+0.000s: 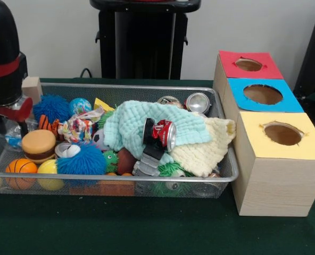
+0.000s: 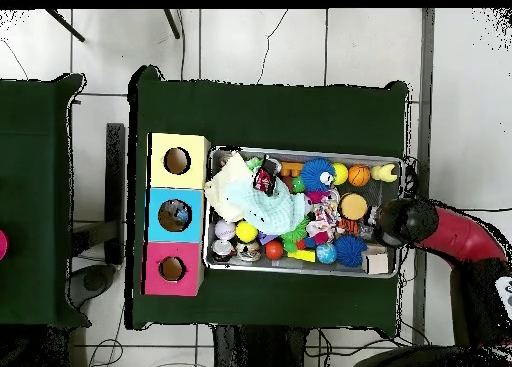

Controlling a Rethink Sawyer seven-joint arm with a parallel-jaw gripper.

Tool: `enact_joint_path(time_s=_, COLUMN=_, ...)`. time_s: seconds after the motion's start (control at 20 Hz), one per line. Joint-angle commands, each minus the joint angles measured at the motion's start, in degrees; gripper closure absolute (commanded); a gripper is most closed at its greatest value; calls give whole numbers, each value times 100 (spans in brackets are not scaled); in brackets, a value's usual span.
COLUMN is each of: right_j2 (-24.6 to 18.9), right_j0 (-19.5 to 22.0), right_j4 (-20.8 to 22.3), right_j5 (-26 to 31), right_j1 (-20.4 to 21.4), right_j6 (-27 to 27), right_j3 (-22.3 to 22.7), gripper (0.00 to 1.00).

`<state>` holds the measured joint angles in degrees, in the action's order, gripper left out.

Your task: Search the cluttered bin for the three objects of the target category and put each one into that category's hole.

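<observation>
Silver mesh bin: the cluttered bin (image 1: 228,178) fills the left and centre of the front view on the green bench (image 1: 147,228), long axis running left to right across the frame, heaped with toys.
Target hole: the hole (image 1: 263,94) in the blue top sits at the right of the front view, between the red-topped box (image 1: 249,65) behind it and the yellow-topped box (image 1: 281,133) in front; all three boxes stand just beside the bin's right end.
Likely target: the clear crumpled plastic with blue, judging by the gripper right over it; a red can (image 1: 164,134) lies tilted on the mint cloth (image 1: 128,125) mid-bin, and a silver can (image 1: 198,102) lies near the far right corner.
Jaws: the gripper (image 1: 11,114) hangs over the bin's far left end; the jaws are open.
Key relation: the crumpled plastic lies under the jaws and the blue hole to their right in the front view, along the bin's long axis; in the overhead view the gripper (image 2: 392,224) is at the bin's right end and the hole (image 2: 174,215) well apart at the left.
</observation>
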<state>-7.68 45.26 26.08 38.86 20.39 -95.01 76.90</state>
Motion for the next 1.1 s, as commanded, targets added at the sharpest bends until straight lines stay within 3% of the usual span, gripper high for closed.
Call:
enact_joint_path(time_s=0.05, right_j2=-103, right_j0=-84, right_j4=-82, right_j5=-195, right_j1=-435, right_j6=-483, right_j3=-207, gripper=0)
enact_joint_path(time_s=0.7, right_j2=-155, right_j0=-26, right_j4=-75, right_j5=32, right_j1=-289, right_j6=-104, right_j3=-264, gripper=0)
enact_joint_path(time_s=0.75, right_j2=-166, right_j0=-6, right_j4=-55, right_j5=-26, right_j1=-279, right_j6=-84, right_j3=-251, gripper=100)
enact_joint_path(time_s=1.1, right_j2=-209, right_j0=9, right_j4=-141, right_j5=14, right_j1=-175, right_j6=-105, right_j3=-102, gripper=100)
